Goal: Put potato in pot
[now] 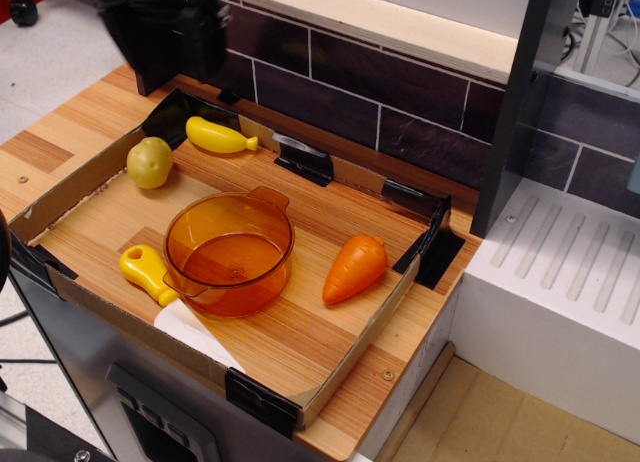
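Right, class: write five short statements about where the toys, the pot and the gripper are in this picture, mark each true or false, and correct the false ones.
1. The potato lies inside the pot. False: it lies on the wooden board near the back left corner, apart from the pot.
2. The pot is empty. True.
3. The carrot lies to the right of the pot. True.
4. The gripper is holding the potato. False: it is a blurred dark shape up at the top left, above the toys, touching none.
5. The yellow banana-like toy lies in front of the pot. False: it lies behind it, near the back wall.
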Controlling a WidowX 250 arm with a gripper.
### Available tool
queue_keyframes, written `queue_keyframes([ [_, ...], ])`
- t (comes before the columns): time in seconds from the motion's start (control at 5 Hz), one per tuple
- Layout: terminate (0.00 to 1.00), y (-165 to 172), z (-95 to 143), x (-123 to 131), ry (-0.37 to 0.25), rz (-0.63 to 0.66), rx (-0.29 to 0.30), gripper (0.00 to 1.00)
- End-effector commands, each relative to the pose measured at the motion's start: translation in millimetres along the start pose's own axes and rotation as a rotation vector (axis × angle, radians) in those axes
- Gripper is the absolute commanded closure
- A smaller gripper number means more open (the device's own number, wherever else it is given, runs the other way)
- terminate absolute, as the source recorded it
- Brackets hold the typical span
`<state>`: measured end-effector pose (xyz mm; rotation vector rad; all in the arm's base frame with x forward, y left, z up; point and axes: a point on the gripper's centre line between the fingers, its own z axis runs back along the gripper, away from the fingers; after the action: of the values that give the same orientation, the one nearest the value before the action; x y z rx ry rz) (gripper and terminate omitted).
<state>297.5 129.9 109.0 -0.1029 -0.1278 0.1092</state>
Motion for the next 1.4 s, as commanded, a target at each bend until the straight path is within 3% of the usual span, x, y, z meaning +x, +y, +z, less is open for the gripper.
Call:
queue_keyframes([
  [0.0,0.0,18,-26,-5,-0.025,0.005,0.071,0.0],
  [0.4,0.0,20,-58,-12,-0.029,-0.008,0.121,0.0],
  [1.2,0.0,36,-89,-2,-0.027,0.024,0.203,0.0],
])
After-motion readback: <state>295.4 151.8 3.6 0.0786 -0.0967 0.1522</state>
